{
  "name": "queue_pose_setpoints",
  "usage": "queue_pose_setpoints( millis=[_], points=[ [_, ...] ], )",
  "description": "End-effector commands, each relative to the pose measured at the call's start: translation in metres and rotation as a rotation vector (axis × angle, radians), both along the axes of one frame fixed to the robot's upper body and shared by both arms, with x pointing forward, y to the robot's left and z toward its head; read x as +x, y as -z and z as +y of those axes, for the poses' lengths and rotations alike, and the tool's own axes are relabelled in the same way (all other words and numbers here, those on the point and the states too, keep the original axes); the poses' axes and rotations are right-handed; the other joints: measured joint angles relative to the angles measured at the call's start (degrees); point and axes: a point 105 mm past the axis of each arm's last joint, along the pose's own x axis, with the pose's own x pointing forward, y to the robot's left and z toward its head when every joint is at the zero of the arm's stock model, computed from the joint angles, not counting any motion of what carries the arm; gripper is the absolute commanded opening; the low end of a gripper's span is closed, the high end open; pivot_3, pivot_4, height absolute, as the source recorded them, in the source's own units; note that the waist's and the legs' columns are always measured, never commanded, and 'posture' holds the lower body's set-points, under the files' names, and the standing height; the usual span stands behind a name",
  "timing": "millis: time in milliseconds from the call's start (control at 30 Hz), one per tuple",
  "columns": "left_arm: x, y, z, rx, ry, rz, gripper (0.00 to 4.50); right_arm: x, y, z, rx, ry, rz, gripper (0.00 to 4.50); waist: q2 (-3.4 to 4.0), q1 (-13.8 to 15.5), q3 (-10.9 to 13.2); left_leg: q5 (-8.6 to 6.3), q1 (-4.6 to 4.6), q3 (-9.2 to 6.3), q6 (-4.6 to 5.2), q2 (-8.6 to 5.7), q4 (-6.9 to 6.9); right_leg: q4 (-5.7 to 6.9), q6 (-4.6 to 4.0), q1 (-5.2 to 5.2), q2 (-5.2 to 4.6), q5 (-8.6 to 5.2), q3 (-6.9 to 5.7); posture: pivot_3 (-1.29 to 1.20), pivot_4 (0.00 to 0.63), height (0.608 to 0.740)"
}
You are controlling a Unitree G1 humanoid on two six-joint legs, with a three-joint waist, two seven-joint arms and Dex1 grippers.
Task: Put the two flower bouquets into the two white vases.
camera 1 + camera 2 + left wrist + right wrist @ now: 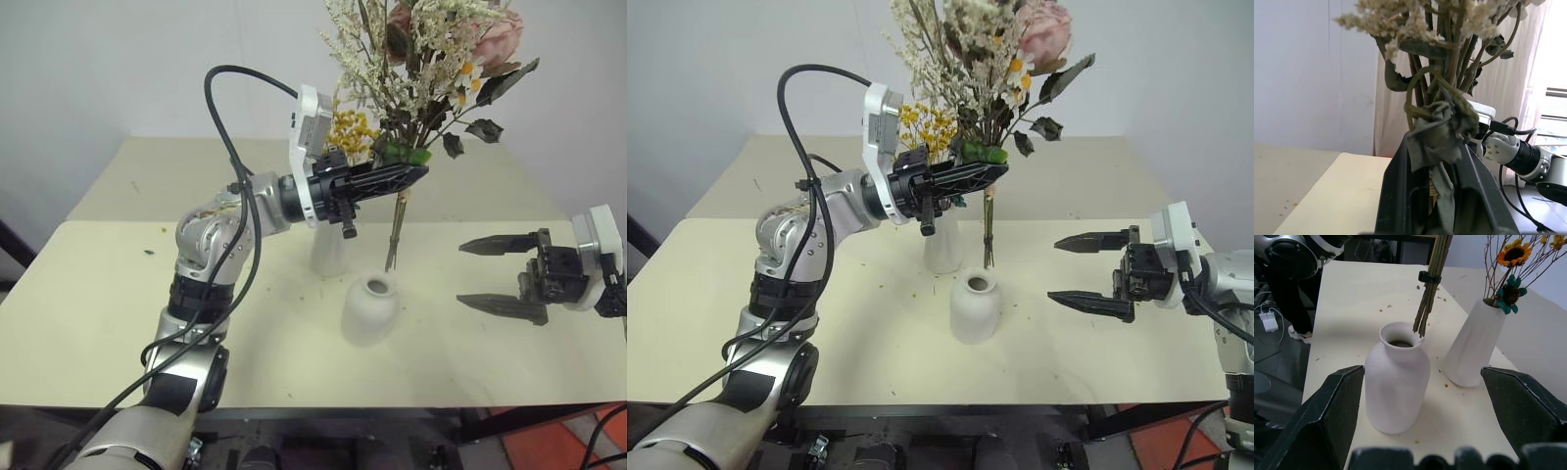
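Item: larger bouquet of cream sprigs and pink blooms, which we held aloft in the left gripper, jaws clamped on the bound stems; stem ends hung just above and behind the mouth of the short round vase, apparently lined up for lowering. Item: yellow-orange bouquet, already seated in the tall slim vase beside it on the counter. Right gripper waited near, jaws wide apart and empty, facing the round vase, perhaps to steady it.
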Motion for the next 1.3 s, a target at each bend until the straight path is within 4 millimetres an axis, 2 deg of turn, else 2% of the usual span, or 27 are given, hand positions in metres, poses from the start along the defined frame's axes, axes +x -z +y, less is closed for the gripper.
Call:
queue_pose_setpoints(
  millis=[33, 633, 1300],
  points=[
    [-0.010, -0.015, 0.002, -0.024, 0.031, -0.063, 0.13, -0.004, -0.016, -0.006, 0.012, 0.011, -0.078, 4.50, 0.00, 0.0, 0.0, 0.00, 0.00, 0.00, 0.00, 0.00, 0.00, 0.00, 0.00, 0.00, 0.00, 0.00, 0.00, 0.00, 0.150, 0.740],
    [-0.014, 0.008, -0.001, 0.073, 0.056, -0.029, 0.13, -0.009, -0.014, -0.012, 0.015, 0.044, -0.074, 4.50, 0.00, -0.1, 0.0, 0.00, 0.02, 0.00, 0.00, 0.00, 0.00, 0.01, 0.00, 0.00, 0.01, 0.00, 0.00, 0.00, 0.150, 0.740],
    [-0.002, 0.042, -0.001, 0.093, -0.016, -0.011, 0.13, -0.009, -0.013, -0.009, 0.027, 0.053, -0.076, 4.50, 0.00, 0.0, 0.0, 0.00, 0.01, 0.00, 0.00, 0.00, 0.00, 0.01, 0.00, 0.00, 0.00, 0.00, 0.01, 0.00, 0.150, 0.740]
  ],
)
